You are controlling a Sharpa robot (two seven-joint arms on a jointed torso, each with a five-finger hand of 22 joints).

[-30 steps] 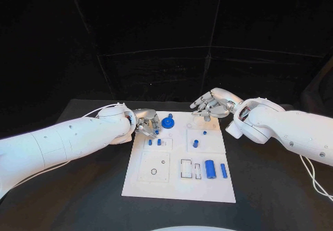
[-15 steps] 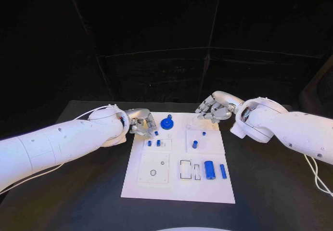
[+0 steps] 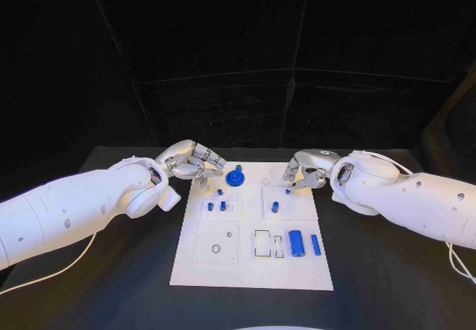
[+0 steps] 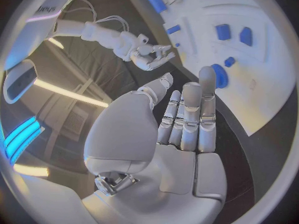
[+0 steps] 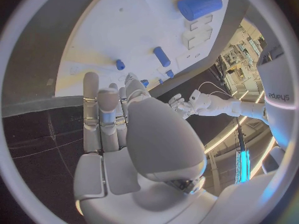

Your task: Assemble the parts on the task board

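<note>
Both hands hang empty over the far end of the task board

Head view: left hand spread by the far-left corner, right hand loosely curled, holding nothing, probably choosing among the parts; left wrist view: fingers straight, nothing held, blue disc just beyond; right wrist view: fingers extended, large cylinder well apart.

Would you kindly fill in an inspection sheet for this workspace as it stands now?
Surface: black table, task board lying flat in its middle.
Job's things: round blue part at the board's far end; small blue pegs left of centre; large blue cylinder and slimmer blue pin lying on the right.
Clutter: nothing seen.
Hands: left hand holds nothing, fingers apart; right hand above the board's far right corner, fingers curled, nothing seen in them.
Cables: white cable beside the left arm.
Surroundings: dark backdrop.
</note>
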